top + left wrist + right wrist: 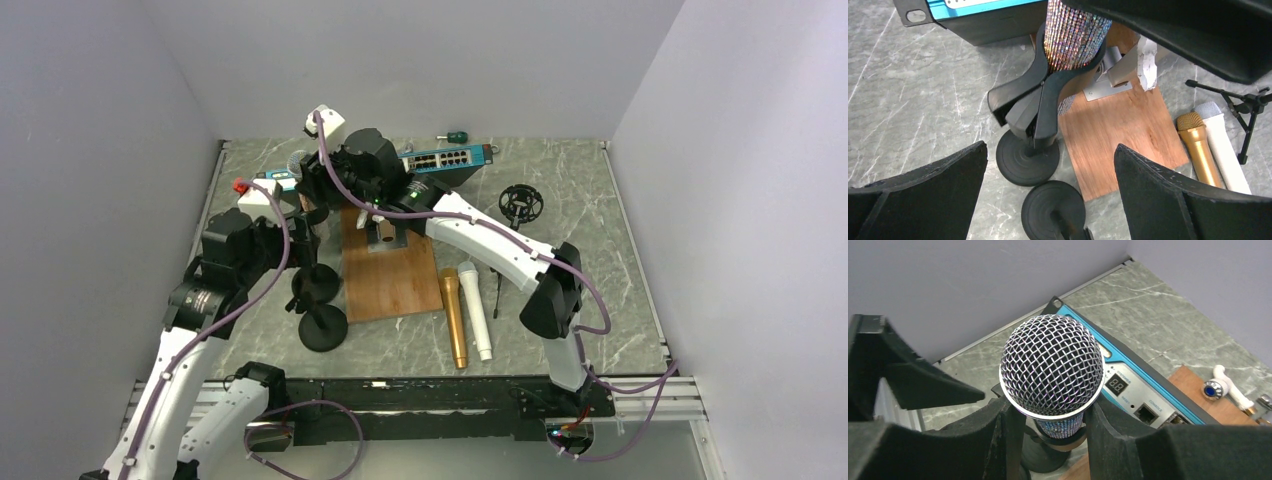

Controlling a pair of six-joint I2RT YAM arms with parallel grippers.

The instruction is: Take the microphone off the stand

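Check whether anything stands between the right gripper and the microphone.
Nothing visible does. The right gripper has its fingers on either side of the microphone, just under the mesh head; the stand's clip holds it lower down.

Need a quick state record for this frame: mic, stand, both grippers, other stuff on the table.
microphone: sparkly body, mesh head, seated in the clip
stand base: round, black, next to the wooden board
right gripper: closed on the microphone just below its head
left gripper: open, empty, pointed at the stand's clip
task state: microphone not yet out of the clip
nearby: spare base; gold microphone and white microphone lying side by side
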